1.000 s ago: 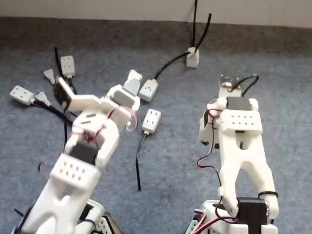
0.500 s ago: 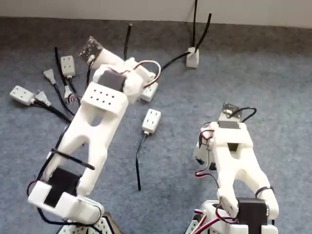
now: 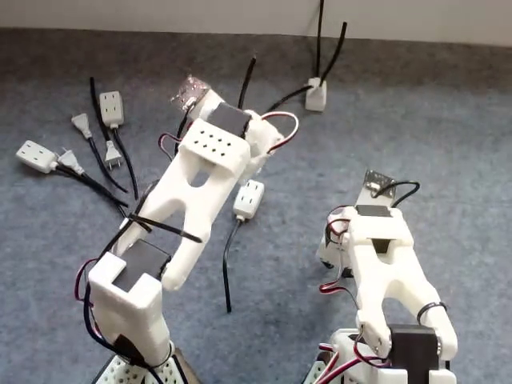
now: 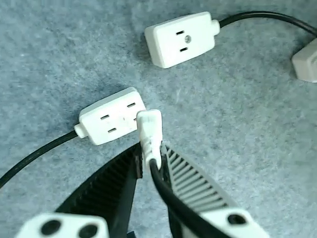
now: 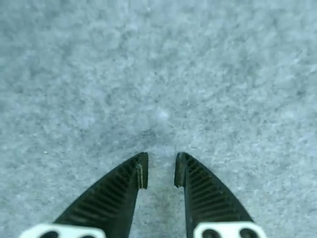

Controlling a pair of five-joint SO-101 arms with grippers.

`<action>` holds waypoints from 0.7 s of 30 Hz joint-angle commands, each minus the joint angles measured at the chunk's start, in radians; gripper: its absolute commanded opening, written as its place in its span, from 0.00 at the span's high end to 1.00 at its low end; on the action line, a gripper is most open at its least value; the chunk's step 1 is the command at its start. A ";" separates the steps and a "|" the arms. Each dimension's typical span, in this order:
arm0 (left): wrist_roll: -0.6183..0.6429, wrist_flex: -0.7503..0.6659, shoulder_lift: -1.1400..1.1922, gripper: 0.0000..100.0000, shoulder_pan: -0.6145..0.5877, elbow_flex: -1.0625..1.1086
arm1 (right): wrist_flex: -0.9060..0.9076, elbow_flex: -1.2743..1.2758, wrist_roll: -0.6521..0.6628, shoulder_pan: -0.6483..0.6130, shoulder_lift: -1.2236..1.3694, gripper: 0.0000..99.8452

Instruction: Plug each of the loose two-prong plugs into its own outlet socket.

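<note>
Pinching a white, black-corded plug (image 4: 148, 130), the left end effector (image 4: 151, 156) sits beside a socket (image 4: 109, 122).

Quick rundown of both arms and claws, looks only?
The left arm and right arm: white plastic shells, black motors, loose red, black and white wires, dot-hole grids. The left claw and right claw: black ribbed tapering fingers on white bases.

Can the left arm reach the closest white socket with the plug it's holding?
Probably yes: the left gripper has the plug right beside the socket, nothing between them. Whether it is lined up to go in, I can't tell.
</note>
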 commanded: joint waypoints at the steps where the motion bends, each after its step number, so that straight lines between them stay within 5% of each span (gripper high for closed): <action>1: 0.008 0.072 -0.012 0.99 0.008 -0.047 | -0.010 -0.001 -0.005 0.007 -0.004 0.90; 16: 0.011 0.114 0.002 0.99 0.016 -0.038 | -0.028 0.001 -0.005 0.007 -0.004 0.90; 21: 0.157 0.040 0.018 0.99 0.010 0.002 | -0.030 0.001 -0.005 0.007 -0.004 0.90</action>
